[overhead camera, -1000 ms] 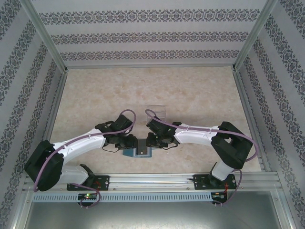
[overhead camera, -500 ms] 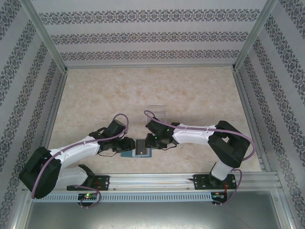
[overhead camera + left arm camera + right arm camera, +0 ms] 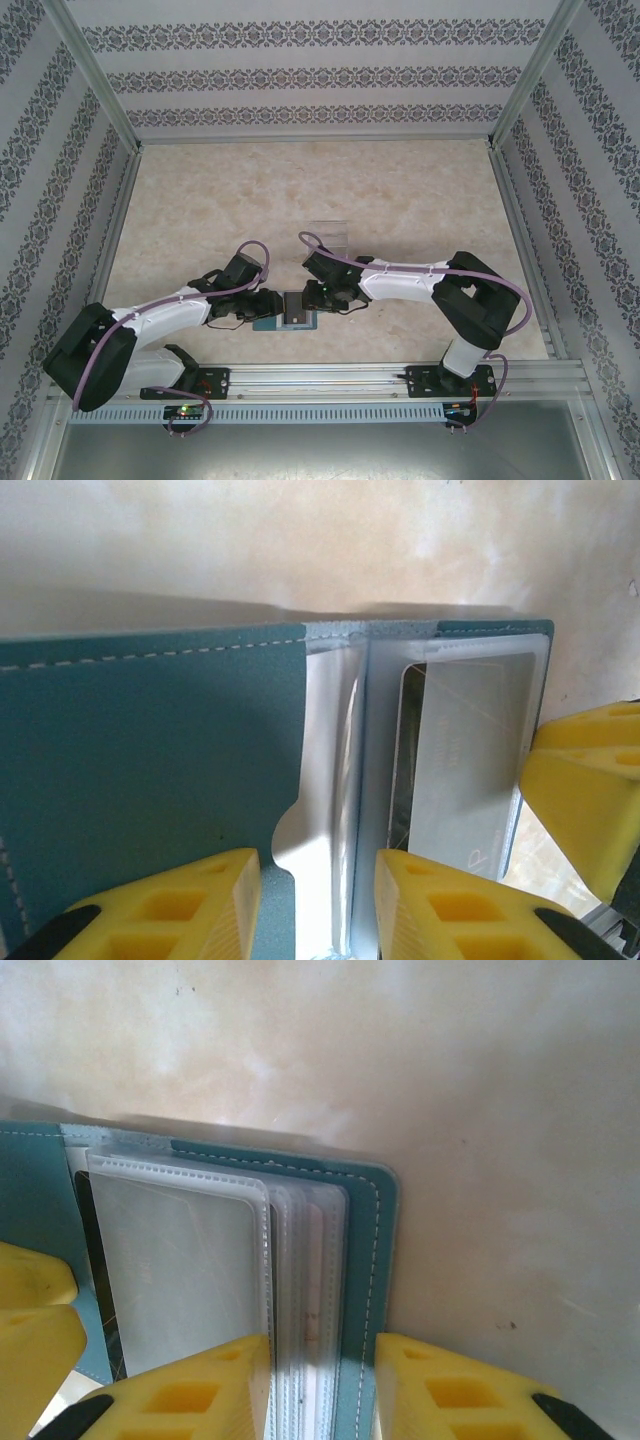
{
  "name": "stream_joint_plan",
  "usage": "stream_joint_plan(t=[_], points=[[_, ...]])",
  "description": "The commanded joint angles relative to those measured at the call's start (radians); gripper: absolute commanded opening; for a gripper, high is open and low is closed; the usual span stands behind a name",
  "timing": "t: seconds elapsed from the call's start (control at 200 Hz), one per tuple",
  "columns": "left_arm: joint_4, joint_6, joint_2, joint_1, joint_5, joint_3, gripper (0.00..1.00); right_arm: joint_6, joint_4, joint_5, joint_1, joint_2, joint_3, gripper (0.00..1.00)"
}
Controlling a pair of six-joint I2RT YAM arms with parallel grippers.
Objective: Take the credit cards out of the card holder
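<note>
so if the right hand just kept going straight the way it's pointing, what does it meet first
The card holder: its clear sleeves and teal cover edge lie right between the fingers of the right hand. Past that looks like bare table, though depth is unclear.

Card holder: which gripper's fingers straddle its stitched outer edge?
The right gripper: the card holder's stitched teal edge and clear sleeves sit between its fingers. The left gripper straddles the pale inner fold.

beige table point(image 3: 400, 190) bears card holder point(image 3: 298, 311), clear box point(image 3: 328, 232).
</note>
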Motion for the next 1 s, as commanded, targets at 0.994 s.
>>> stream_joint_plan(t=[0.994], points=[[0.028, 0.029, 0.106, 0.01, 0.052, 0.021, 0.47, -0.039, -0.078, 0.032, 0.029, 0.045, 0.078, 0.35]])
